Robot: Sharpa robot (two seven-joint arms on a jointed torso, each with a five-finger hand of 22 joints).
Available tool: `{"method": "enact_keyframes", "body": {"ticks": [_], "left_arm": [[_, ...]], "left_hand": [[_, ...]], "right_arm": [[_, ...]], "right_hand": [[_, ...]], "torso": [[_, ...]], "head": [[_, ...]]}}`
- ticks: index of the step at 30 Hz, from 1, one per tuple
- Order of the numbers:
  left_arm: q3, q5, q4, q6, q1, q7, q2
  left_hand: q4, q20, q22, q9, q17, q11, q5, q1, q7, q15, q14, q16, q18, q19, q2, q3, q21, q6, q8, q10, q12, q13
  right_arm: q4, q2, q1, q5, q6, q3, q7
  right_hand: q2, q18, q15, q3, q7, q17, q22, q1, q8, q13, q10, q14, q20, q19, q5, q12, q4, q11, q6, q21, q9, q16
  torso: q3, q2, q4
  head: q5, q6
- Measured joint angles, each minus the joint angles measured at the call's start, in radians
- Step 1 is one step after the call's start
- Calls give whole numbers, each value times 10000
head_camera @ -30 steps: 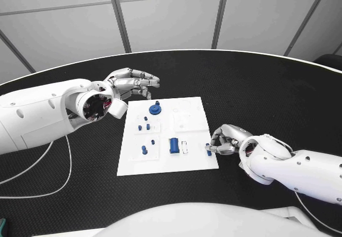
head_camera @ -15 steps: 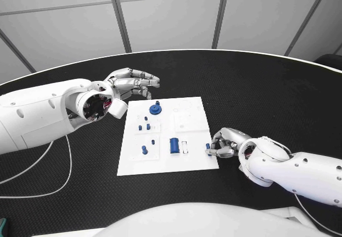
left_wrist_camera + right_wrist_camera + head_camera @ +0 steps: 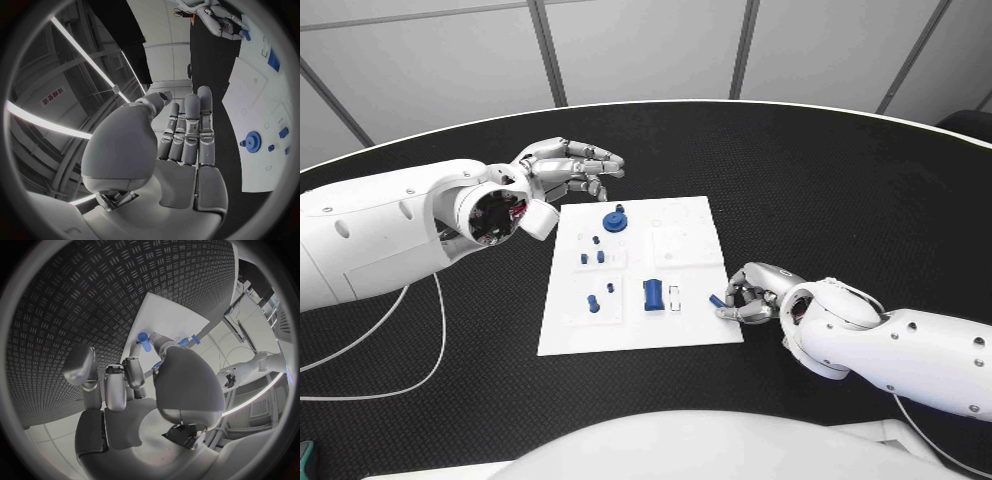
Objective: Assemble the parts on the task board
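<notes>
The white task board (image 3: 692, 330) lies mid-table. On it stand a blue round gear-like part (image 3: 613, 221), a larger blue cylinder (image 3: 652, 294) and several small blue pegs, one of them (image 3: 593, 303) on the board's left side. My right hand (image 3: 756, 293) sits at the board's right edge and pinches a small blue peg (image 3: 717, 300) between thumb and a finger; the right wrist view shows that peg (image 3: 144, 341) over the board's corner (image 3: 169, 315). My left hand (image 3: 568, 164) hovers off the board's far left corner, its fingers (image 3: 190, 130) straight and holding nothing.
A white cable (image 3: 423, 350) loops over the black table to the left of the board. In the left wrist view the board (image 3: 250, 110) shows with the gear-like part (image 3: 252, 141), and my right hand (image 3: 215, 19) beyond it.
My right hand has shifted a little nearer and leftward along the board's right edge, and the peg it pinches has tilted. The left hand has stayed put.
</notes>
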Motion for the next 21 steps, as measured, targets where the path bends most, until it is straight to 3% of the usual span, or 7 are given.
{"method": "enact_keyframes", "body": {"ticks": [2, 3, 11, 14, 21], "left_arm": [[0, 0, 4, -1, 0, -2, -4], [0, 0, 6, -3, 0, -3, -7], [0, 0, 21, -17, 1, -12, -21], [0, 0, 29, -21, 1, -14, -26], [0, 0, 41, -33, 1, -24, -39]], "left_hand": [[0, 0, 0, 0, 0, 0, 0, 0, 0, 0, 0, 0, 0, 0, 0, 0, 0, 0, 0, 0, 0, 0], [0, 0, 1, 0, 0, 0, 0, 0, 0, 0, 0, 0, 0, 0, 0, 0, 0, 0, 0, 0, 0, 0], [0, 0, -13, 0, -14, 0, 0, 0, 0, 0, 0, 0, -1, 0, 0, 0, 0, 0, 38, 0, 0, 1], [0, 0, -12, 1, -14, 0, 0, 0, 0, 0, 0, 0, 0, 0, 0, 0, 0, 0, 37, 0, 0, 1], [0, 0, -12, 1, -14, 0, 0, 0, 0, 0, 0, 0, 0, 0, 0, 0, 0, 0, 37, 0, 0, 1]], "right_arm": [[-46, 36, -5, -131, 30, -4, -38], [-71, 55, -7, -222, 46, -6, -60], [-176, 157, -14, -1052, 225, -10, -217], [-181, 173, -15, -1344, 241, -11, -261], [-60, 160, -16, -1529, 166, -11, -254]], "right_hand": [[-6, 0, 0, 46, 15, 0, 0, 65, 1, 0, 0, 0, 0, 0, -13, 0, -48, 0, -14, 0, 171, 0], [-8, 1, 0, 73, 39, 0, 0, 67, 1, 0, 5, 0, 0, 0, -52, 0, -75, -5, -39, 0, 861, 0], [-72, 0, 0, 68, 53, -1, 0, 376, 3, -1, -11, 0, 0, 0, -89, -68, -293, -61, -51, -77, 1011, 0], [-68, 1, 0, 54, 101, -1, 0, 628, 1, -1, -11, 0, 0, 0, 0, -116, -307, -61, -174, -99, 885, 0], [115, 1, 1, 224, 39, -2, -1, 1366, -123, 8, -55, 1, -37, 37, 764, -116, -137, -87, -30, -98, -59, 0]], "torso": [[1, 0, 3], [2, 0, 4], [8, 5, 4], [9, 7, 4], [10, 7, -1]], "head": [[0, 0], [0, 0], [1, 0], [1, 0], [4, 0]]}}
